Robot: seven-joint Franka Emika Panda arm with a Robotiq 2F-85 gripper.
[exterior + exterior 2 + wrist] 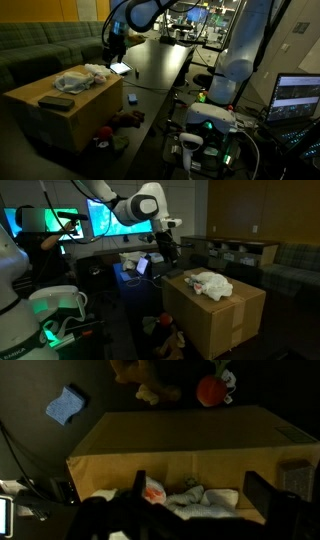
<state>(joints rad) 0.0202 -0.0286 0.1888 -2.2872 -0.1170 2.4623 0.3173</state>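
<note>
My gripper [202, 492] is open and empty, its two dark fingers spread wide in the wrist view. It hangs over the dark table beside a cardboard box [180, 440], a little apart from it, as both exterior views show [113, 45] [170, 248]. A heap of white cloth and crumpled bags [200, 500] lies on the box top [60, 112] [220, 315], seen between the fingers. The heap also shows in both exterior views [80, 78] [212, 283]. A dark flat remote-like object [56, 101] lies on the box near its other end.
A lit phone or tablet [120, 68] lies on the dark table [160, 60] under the gripper. A blue cloth [66, 405], a red ball [209, 390] and a brown plush toy [140, 375] lie by the box. A sofa [40, 45] and an open laptop [297, 97] stand nearby.
</note>
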